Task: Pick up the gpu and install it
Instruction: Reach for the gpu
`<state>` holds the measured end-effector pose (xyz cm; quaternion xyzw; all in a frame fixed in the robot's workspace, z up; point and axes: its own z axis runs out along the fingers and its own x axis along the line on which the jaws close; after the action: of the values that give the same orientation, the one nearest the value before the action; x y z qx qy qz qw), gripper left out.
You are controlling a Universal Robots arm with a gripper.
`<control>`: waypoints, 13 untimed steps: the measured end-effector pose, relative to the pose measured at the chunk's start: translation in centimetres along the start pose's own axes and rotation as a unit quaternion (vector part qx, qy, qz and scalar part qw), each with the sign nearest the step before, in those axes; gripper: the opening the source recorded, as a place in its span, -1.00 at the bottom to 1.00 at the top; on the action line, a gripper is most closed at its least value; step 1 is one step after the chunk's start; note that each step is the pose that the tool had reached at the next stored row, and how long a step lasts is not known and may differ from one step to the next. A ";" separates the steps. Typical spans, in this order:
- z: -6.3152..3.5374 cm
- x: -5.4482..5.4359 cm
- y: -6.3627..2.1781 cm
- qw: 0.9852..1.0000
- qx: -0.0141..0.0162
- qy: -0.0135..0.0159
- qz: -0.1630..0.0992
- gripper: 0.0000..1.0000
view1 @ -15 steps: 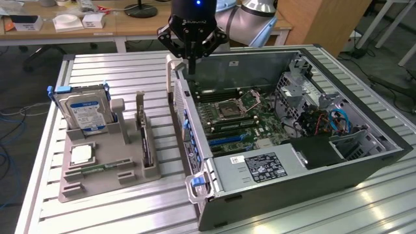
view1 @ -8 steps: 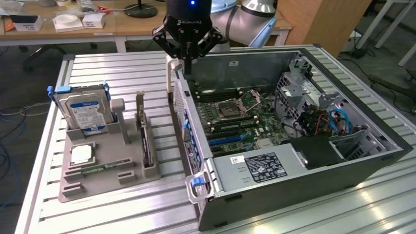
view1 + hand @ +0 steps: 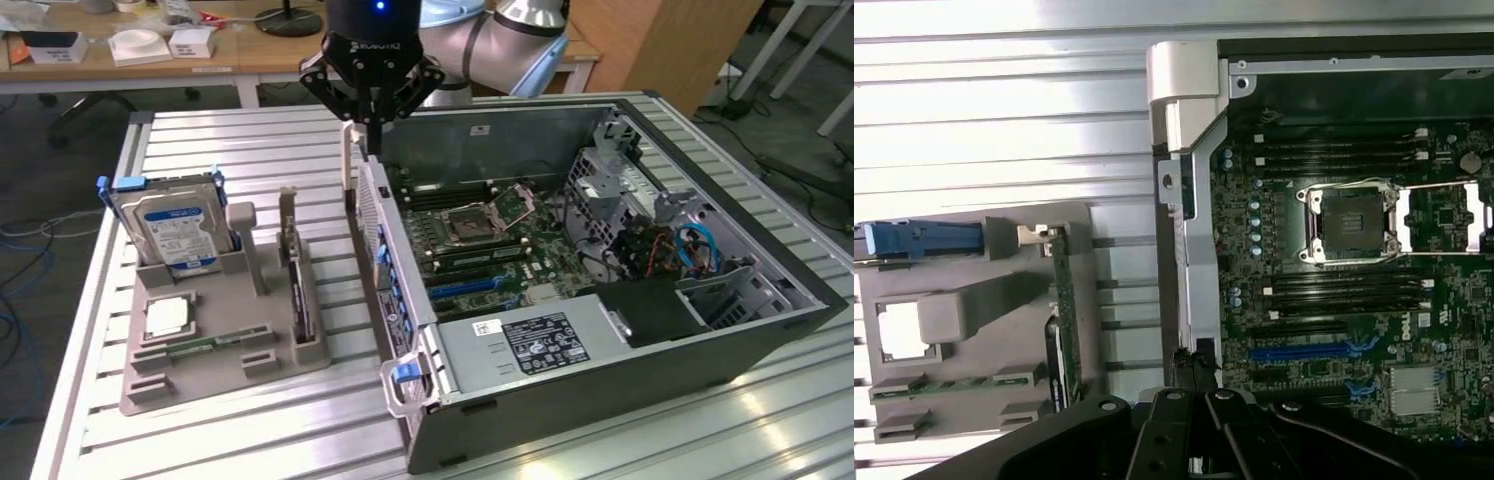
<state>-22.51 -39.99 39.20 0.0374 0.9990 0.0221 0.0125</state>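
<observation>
Standing flat green gpu [image 3: 300, 300], blocky grey holder [image 3: 200, 378].

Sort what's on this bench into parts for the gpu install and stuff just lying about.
For the job:
gpu, standing on edge in the gray holder
gripper, shut, above the case's side wall
open computer case
motherboard

Lying about:
blue-labelled hard drive
RAM stick
square silver chip
</observation>
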 end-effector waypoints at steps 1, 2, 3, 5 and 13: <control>0.00 0.2 -0.02 1.000 0.000 0.000 0.000 -0.80; 0.00 0.3 -0.03 1.000 0.000 0.000 0.000 -0.80; 0.00 0.5 -0.05 1.000 0.000 0.000 0.000 -0.80; 0.00 0.7 -0.08 1.000 0.000 0.000 0.000 -0.80; 0.02 1.9 -0.22 1.000 0.000 0.000 0.000 -0.80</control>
<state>-24.41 -40.07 39.12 0.0374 0.9990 0.0221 0.0125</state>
